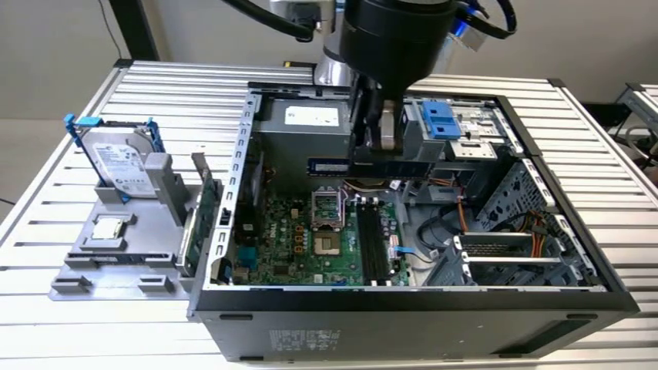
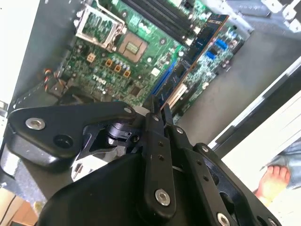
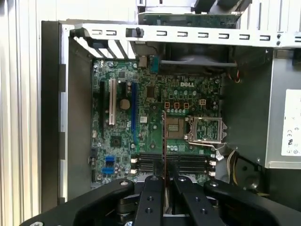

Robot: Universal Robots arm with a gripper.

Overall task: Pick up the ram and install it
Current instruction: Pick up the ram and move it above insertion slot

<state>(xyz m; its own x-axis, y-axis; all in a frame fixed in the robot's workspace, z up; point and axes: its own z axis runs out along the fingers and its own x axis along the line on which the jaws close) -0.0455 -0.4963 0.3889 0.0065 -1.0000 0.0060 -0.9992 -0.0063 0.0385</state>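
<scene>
The ram (image 1: 372, 166) is clamped on its upper edge between the fingers of the gripper (image 1: 387, 150), which are closed flat against both its faces. I see the stick held level inside the open computer case (image 1: 411, 304), above the motherboard (image 1: 308, 239) and apart from the black memory slots (image 1: 372, 247). In the first wrist view it appears edge-on.
</scene>
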